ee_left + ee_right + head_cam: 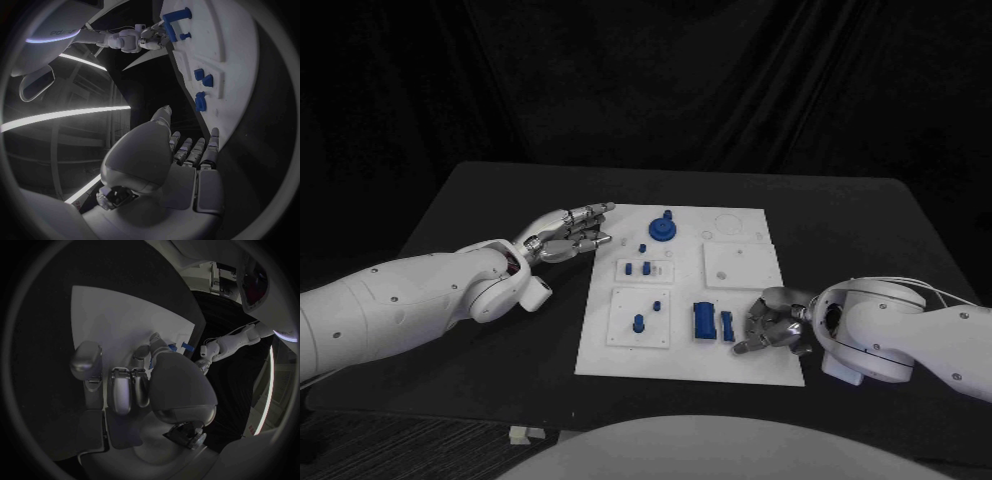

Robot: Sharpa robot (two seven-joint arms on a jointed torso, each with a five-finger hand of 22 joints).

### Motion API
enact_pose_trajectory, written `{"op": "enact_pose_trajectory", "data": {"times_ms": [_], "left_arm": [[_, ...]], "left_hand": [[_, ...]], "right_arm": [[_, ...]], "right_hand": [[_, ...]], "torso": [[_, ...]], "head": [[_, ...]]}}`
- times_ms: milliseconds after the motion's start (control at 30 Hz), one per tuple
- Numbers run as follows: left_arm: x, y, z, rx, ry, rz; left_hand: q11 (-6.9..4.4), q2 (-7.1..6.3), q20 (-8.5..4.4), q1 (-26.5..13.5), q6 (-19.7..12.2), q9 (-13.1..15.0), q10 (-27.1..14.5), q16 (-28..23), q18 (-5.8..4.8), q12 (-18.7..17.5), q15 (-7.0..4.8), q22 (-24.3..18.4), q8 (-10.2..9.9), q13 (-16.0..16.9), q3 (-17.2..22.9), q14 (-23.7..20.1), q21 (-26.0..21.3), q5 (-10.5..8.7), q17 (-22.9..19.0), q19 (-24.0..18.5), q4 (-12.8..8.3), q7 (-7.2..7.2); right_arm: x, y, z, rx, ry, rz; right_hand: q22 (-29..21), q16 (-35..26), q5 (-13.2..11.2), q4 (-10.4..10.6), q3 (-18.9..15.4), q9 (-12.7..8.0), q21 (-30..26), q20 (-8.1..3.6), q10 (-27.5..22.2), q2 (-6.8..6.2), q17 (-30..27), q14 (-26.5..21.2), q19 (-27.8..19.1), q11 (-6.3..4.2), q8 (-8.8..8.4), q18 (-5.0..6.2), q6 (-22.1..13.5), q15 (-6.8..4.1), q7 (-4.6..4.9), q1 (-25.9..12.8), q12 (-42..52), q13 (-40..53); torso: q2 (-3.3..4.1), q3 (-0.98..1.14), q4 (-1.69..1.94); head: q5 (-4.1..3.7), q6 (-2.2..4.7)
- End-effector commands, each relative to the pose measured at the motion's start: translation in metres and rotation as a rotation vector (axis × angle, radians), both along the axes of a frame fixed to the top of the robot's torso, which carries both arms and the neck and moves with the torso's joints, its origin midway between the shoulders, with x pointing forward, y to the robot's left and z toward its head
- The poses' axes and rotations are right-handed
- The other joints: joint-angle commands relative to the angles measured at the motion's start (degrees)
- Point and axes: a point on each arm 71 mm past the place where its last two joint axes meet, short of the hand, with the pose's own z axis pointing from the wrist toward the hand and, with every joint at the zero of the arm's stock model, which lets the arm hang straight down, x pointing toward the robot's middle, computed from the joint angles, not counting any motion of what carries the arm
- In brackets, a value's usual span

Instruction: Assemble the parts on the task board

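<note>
**Both hands at the board edges, parts on the board**

My left hand (570,233) sits at the left edge of the white board (691,362), near its far corner. Fingers open w/ nothing in them, tips pointing toward the board.

My right hand (776,325) hovers over the board's right side, near the front, fingers bent down toward the white plate. Whether it pinches anything: no, fingertips empty.

Parts on the board: round blue piece (664,228) at far end, two small blue pegs (638,268) mid-left, one upright blue peg (638,323) front-left, long blue block (705,320) just beside my right hand's fingers. Board lies centred on the black surface (473,215).
</note>
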Motion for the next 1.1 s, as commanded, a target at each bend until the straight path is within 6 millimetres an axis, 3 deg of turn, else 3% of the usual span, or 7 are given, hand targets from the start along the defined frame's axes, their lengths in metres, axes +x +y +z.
{"op": "enact_pose_trajectory", "data": {"times_ms": [33,400,567,667,767,933,1100], "left_arm": [[-0.001,0.0,0.001,-0.02,-0.011,-0.006],[-0.005,0.004,0.006,-0.048,-0.09,0.011],[-0.006,0.001,0.012,-0.076,-0.161,0.013],[-0.008,-0.002,0.015,-0.096,-0.207,0.009],[-0.01,-0.004,0.018,-0.112,-0.235,0.004],[-0.011,-0.006,0.02,-0.125,-0.258,0.001],[-0.01,-0.01,0.02,-0.127,-0.259,-0.005]], "left_hand": [[0.4,0.42,-0.09,0.37,0.15,0.09,-0.08,0.29,-1.17,0.31,0.28,0.19,0.15,0.1,0.26,0.09,0.22,0.19,0.09,0.49,-0.06,0.27],[0.14,-0.14,-0.13,-0.11,2.14,0.33,0.63,0.39,-1.29,1.95,-0.91,-0.39,0.6,0.31,-0.21,0.02,0.26,-0.33,0.08,0.56,0.58,0.79],[-0.36,-1.32,-0.62,-3.12,5.76,0.54,2.26,-0.07,0.19,5.79,-3.94,-3.61,1.16,0.65,-3.68,-1.13,-0.84,-1.65,-0.1,-1.87,6.02,1.7],[-2.24,-0.9,-1.92,-4.78,8.73,0.76,2.98,-0.46,2.22,7.06,-5.88,-6.64,1.61,0.74,-6.03,-1.83,-1.98,-2.8,-0.23,-4.44,6.07,2.81],[-3.18,-0.96,-2.47,-2.97,12.73,1.04,3.63,-0.47,3.36,8.29,-7.07,-9.44,2.31,0.85,-6.45,-1.91,-2.92,-1.86,-0.23,-6.71,6.03,1.93],[-4.53,-1.09,-3.47,-2.42,10.67,0.69,3.23,-1.62,4.6,7.17,-8.35,-10.53,1.19,0.68,-7.29,-3.67,-3.07,-1.41,-0.67,-7.68,6.08,1.43],[-13.62,-0.28,-3.93,-2.25,1.74,-0.06,3.04,-2.87,4.57,-0.86,-7.75,-11.33,-0.3,-0.02,-8.38,-5.76,-2.95,-1.52,-1.31,-8.09,6.05,-5.21]], "right_arm": [[-0.002,0.0,0.001,0.033,-0.018,0.005],[0.006,-0.022,0.028,0.229,-0.238,-0.068],[0.016,-0.039,0.044,0.39,-0.381,-0.165],[0.02,-0.051,0.052,0.507,-0.469,-0.233],[0.022,-0.058,0.058,0.614,-0.519,-0.273],[0.026,-0.064,0.062,0.767,-0.539,-0.279],[0.026,-0.065,0.053,0.848,-0.479,-0.253]], "right_hand": [[6.84,0.15,-0.07,0.67,-0.96,0.0,-0.37,-0.23,6.06,-1.15,15.1,6.02,-0.29,-0.22,-0.16,0.74,-0.26,-0.25,0.0,-0.48,0.15,15.09],[6.32,0.15,0.12,8.18,-13.8,0.47,-3.12,0.21,6.06,-6.72,15.1,6.02,-1.35,0.25,-0.53,1.09,-1.77,0.22,0.48,-4.03,0.15,15.09],[-2.08,-13.35,0.33,8.05,-11.13,-3.24,-34.48,3.1,4.62,-1.24,-7.62,-4.72,-14.57,3.34,-5.34,4.5,-5.96,3.4,3.47,-10.38,-0.93,14.23],[-13.46,-45.13,2.99,7.98,-11.55,-10.93,-47.05,7.04,-22.54,3.44,-38.86,-20.02,-20.29,7.31,-10.08,5.45,-7.05,6.78,5.64,-6.96,-29.03,-8.14],[-23.21,-59.19,4.75,7.56,-12.27,-15.51,-49.28,11.16,-38.83,5.65,-46.63,-28.99,-30.3,10.56,-12.06,3.95,-10.1,11.81,8.72,-2.07,-45.16,-21.07],[-35.17,-74.05,6.33,8.29,-12.77,-23.75,-50.21,15.92,-53.15,4.67,-57.37,-43.97,-46.64,16.93,-18.7,1.66,-19.36,18.15,9.02,0.3,-59.63,-34.24],[-69.94,-87.84,7.44,8.17,-12.68,-41.38,-52.45,17.52,-75.62,-5.65,-70.26,-73.79,-80.91,10.44,-30.68,-2.16,-35.21,12.91,1.01,-1.47,-75.94,-52.86]], "torso": [[0.01,-0.01,-0.03],[-0.17,-0.03,-0.12],[-0.9,0.01,-0.29],[-1.74,0.05,-0.38],[-2.3,0.08,-0.53],[-2.79,0.27,-0.95],[-3.01,0.45,-0.82]], "head": [[0.04,0.0],[-0.91,0.0],[-0.9,0.0],[-0.57,0.0],[-0.14,0.0],[0.46,0.0],[0.1,0.0]]}}
